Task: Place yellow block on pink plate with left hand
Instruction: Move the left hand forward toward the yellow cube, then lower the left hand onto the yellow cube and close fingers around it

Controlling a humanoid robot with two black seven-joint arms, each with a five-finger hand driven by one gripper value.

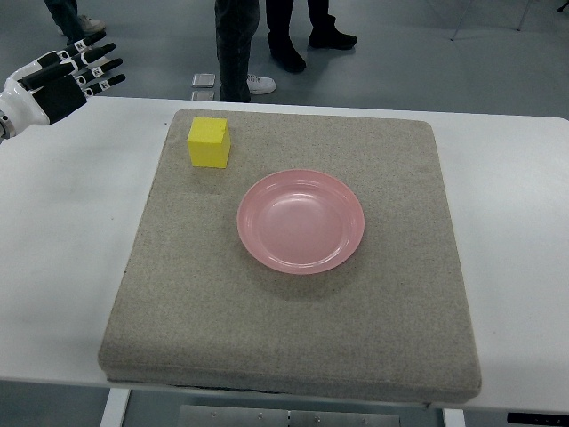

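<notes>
We see our left robot hand at the far left, over the counter's edge, fingers spread and holding nothing. The yellow block sits upright on the grey mat, near its far left corner, well apart from the hand and just beyond the pink plate's far left rim. We judge the step in hand to be the reach: we should bring the hand right over the block, keep the fingers wide until they straddle its faces, then close squarely so it does not twist.
</notes>
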